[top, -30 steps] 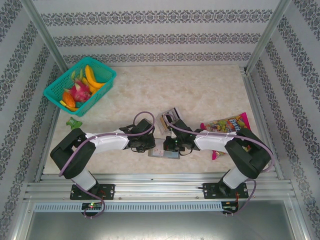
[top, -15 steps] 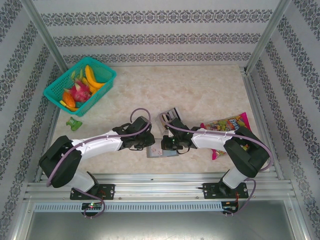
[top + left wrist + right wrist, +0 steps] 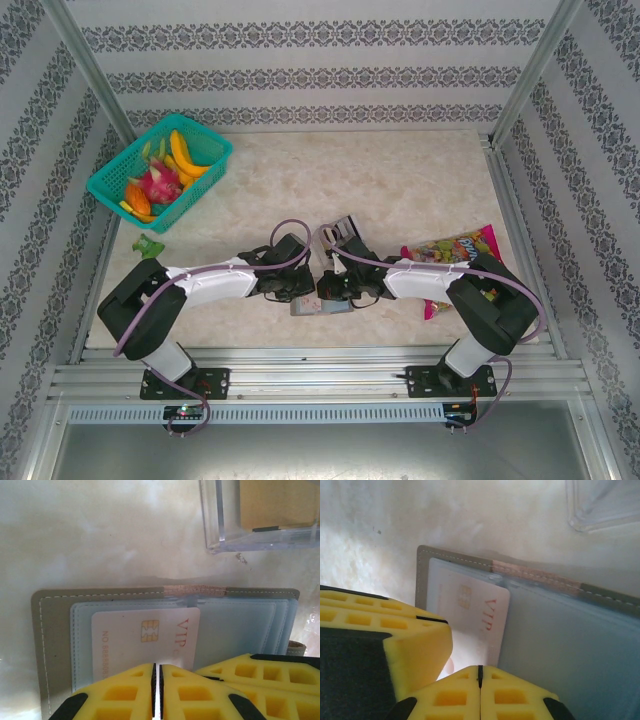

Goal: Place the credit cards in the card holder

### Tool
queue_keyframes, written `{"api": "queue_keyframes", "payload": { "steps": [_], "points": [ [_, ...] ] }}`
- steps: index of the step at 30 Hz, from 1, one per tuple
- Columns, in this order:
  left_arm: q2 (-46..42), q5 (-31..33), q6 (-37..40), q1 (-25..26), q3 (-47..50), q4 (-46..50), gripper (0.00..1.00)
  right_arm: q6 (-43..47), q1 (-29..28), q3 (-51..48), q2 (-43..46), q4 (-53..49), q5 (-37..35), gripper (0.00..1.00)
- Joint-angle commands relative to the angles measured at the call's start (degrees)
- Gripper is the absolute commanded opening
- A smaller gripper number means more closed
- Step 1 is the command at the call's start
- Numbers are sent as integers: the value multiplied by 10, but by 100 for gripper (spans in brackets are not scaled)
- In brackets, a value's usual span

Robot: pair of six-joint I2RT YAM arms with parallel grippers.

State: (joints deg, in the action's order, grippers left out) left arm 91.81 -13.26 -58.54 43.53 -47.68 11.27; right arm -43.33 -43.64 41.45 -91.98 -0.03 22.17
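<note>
Over the open card holder, which lies flat on the marble-patterned bench at its near edge, the two arms meet head-on in the overhead view. That view hides part of the holder's inside behind the wrists. The left wrist camera shows it: grey cover with white stitching, pale blue pockets, and a white credit card marked VIP, chip face up, lying on one half up to the centre fold. Whether the card sits inside a slot or merely on top cannot be told. The left gripper is slightly open, its yellow fingers all but meeting, tips over the card's near edge. The right wrist camera shows the right gripper closed, empty, poised over the same edge just beside the left one. Just beyond the holder stands a clear plastic tray with a tan card in it. Overhead, a colourful candy bag lies to the holder's right. A teal basket of fruit, a banana among it, sits well apart at the far left.
</note>
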Motion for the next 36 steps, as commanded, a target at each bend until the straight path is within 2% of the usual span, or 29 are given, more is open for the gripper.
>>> {"api": "queue_keyframes", "payload": {
  "steps": [1,4,12,19,23,27,31,36],
  "points": [
    [0,3,-9,6,8,-16,15,-2,3,-8,-4,22,29,6],
    [0,0,-6,6,10,-22,17,4,4,0,-9,2,29,7],
    [17,4,0,6,7,-2,13,44,2,16,48,-124,-78,7],
    [40,16,1,6,15,16,9,56,-1,18,3,-148,-95,7],
    [38,34,1,6,22,33,9,65,-5,45,-11,-232,-178,6],
    [41,41,2,6,25,41,8,77,1,52,2,-282,-231,5],
    [41,52,1,6,26,53,8,80,13,47,19,-299,-246,4],
    [29,51,14,6,16,57,8,90,12,65,54,-283,-209,6]
  ]
}}
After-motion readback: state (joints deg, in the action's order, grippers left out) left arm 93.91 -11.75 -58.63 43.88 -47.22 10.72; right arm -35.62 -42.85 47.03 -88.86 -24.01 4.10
